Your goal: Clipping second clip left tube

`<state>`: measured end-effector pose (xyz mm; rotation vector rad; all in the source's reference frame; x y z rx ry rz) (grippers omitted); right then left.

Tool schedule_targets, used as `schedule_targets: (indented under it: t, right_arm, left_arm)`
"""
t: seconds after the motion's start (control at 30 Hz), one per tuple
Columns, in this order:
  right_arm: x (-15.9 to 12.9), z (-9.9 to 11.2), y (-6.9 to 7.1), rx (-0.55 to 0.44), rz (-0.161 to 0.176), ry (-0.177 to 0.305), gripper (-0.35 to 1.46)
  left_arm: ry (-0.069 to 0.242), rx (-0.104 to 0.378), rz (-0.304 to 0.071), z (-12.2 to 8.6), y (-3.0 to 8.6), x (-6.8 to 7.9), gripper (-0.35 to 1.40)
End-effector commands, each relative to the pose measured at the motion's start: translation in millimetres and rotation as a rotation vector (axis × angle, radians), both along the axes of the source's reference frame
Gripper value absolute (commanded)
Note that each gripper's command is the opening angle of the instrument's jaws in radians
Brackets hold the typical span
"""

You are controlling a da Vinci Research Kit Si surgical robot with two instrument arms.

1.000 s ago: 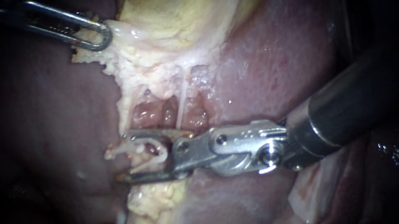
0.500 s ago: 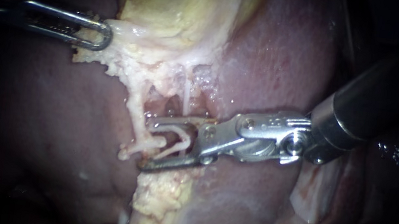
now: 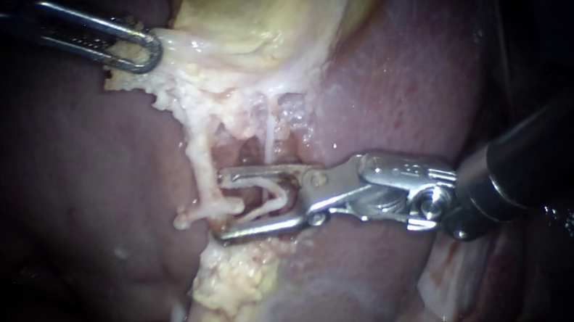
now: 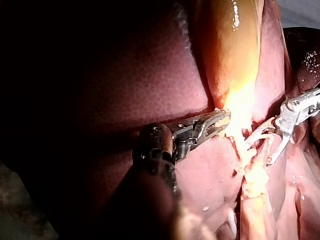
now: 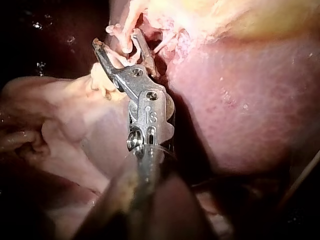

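Straddling the left tube [image 3: 202, 172] with your right instrument [image 3: 223, 204], you had its jaws open.

Your right instrument's shaft lay across the liver [image 3: 400, 73] from the right, and its 2 jaws stood well apart with a clear gap, gripping nothing. The left tube ran down from the fatty tissue [image 3: 185, 94] under the gallbladder [image 3: 248, 3]. Its pale lower bend lay in that gap, between the upper and lower jaw. You could not tell from these views whether either jaw touched it. A thinner tube [image 3: 270, 133] hung just above the upper jaw. Your left instrument [image 3: 145, 52] sat at the upper left, well apart from the right one. Its jaws were closed on the fatty tissue at the gallbladder's lower edge.
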<state>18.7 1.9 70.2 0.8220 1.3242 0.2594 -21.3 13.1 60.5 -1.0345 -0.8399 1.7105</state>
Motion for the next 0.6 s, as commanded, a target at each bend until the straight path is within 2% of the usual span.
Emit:
schedule_targets:
  t: [0.03, 0.37, 0.6]
  right_arm:
    - [0.1, 0.1, 0.1, -0.003, 0.002, -0.001, 0.47]
    - [1.7, 1.5, -0.1, 0.003, 0.005, -0.011, 0.46]
    - [3.2, 1.4, -0.6, 0.008, -0.001, 0.011, 0.47]
  left_arm:
    - [0.000, 0.000, 0.000, 0.0, 0.0, 0.0, -0.35]
    - [0.000, 0.000, 0.000, 0.0, 0.0, -0.1, -0.35]
    - [0.000, 0.000, -0.001, 0.0, 0.0, -0.1, -0.35]
